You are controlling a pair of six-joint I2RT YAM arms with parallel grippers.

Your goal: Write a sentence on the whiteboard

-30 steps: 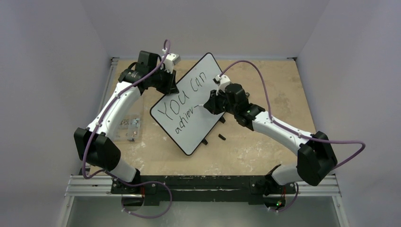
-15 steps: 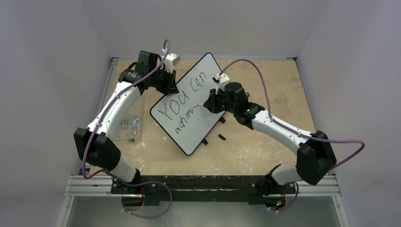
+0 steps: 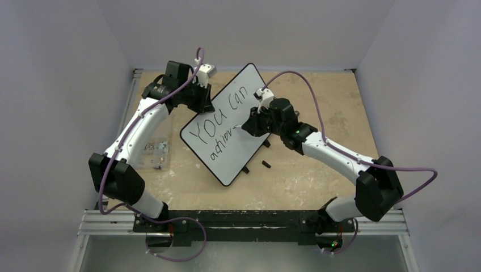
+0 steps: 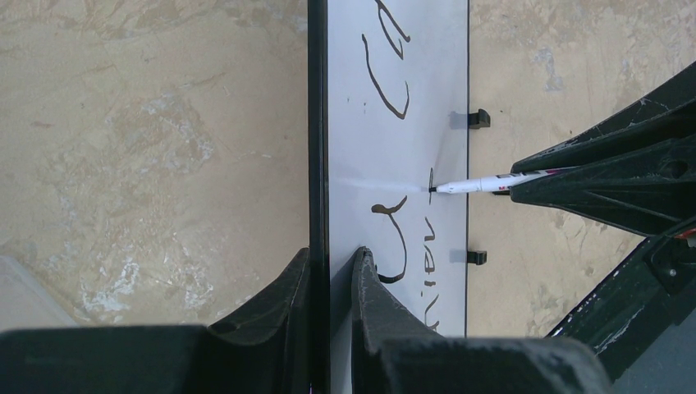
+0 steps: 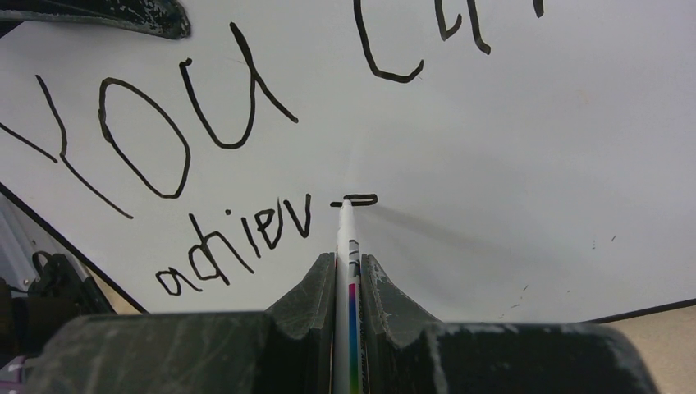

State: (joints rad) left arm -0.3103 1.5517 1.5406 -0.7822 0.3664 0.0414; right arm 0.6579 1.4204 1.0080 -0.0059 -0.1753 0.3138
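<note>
My left claw (image 4: 331, 258) is clenched on the whiteboard (image 3: 232, 160). It pinches the black-framed long edge at the bottom centre of the left wrist view, with one finger on the written face and the other behind the frame. In the top view the whiteboard sits in the middle of the frame on the tan bench (image 3: 317, 102), turned diagonally, with its long edges running from lower left to upper right. I grip it at the upper left edge, just beside the "You".

My right claw (image 5: 348, 261) is closed tight around a thin white marker (image 5: 345, 234), which sticks straight out between the fingers toward the top of the right wrist view. Its tip touches the board at a short black dash.

The sentence (image 3: 220, 126) is black handwriting in two lines. The upper line reads "You can". The lower line, smaller, reads "achiev", with the dash under my marker tip just to its right.

From the left wrist the marker (image 4: 480, 183) comes in from the right side of the frame, its tip on the white face. Two small black feet (image 4: 478, 119) jut from the board's far edge, above and below the marker. On the bench, below and to the right of the board in the top view, lies a small black piece (image 3: 266, 164), apart from the board.
</note>
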